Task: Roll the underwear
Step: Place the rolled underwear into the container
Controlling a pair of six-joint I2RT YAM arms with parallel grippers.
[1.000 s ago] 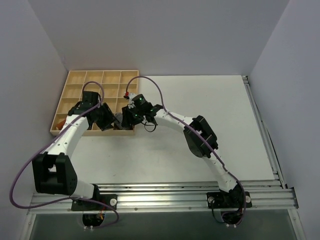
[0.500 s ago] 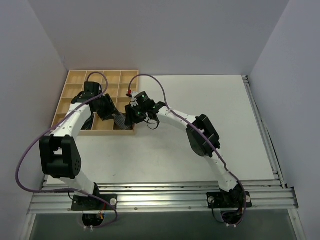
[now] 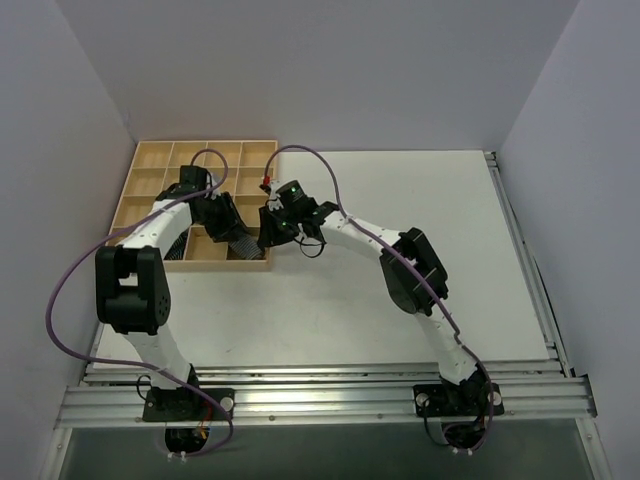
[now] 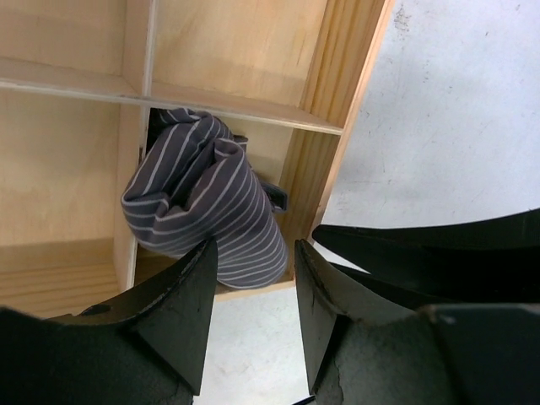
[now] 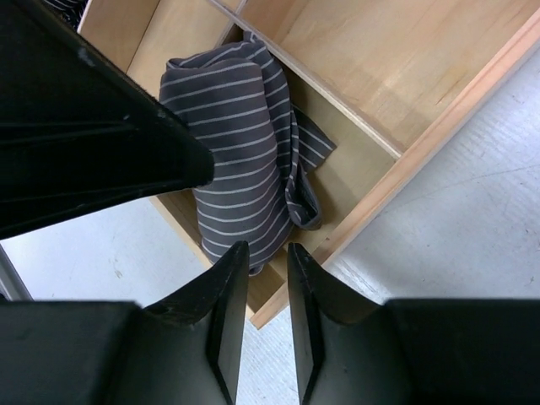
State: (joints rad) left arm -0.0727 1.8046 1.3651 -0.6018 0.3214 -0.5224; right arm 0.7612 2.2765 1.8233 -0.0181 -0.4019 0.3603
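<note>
The underwear [image 3: 243,243] is a rolled bundle of dark grey cloth with thin pale stripes. It lies in the tray's near right corner compartment, seen close in the left wrist view [image 4: 202,202] and the right wrist view [image 5: 236,152]. One loose flap hangs off its side. My left gripper [image 3: 228,222] hovers just above it, open [image 4: 255,253], with nothing between the fingers. My right gripper [image 3: 265,235] stands over the tray's corner, its jaws [image 5: 267,253] a narrow gap apart and empty. Neither gripper touches the cloth.
The wooden tray [image 3: 205,143] of square compartments sits at the table's back left, its thick rim [image 5: 439,143] beside the roll. The two grippers are close together; the right arm's black body [image 4: 439,253] fills the left wrist view's lower right. White tabletop spreads to the right.
The right gripper has moved slightly away and the left one closer over the roll, which stays in the compartment. The right jaws have narrowed. The left arm's elbow has swung right and back.
</note>
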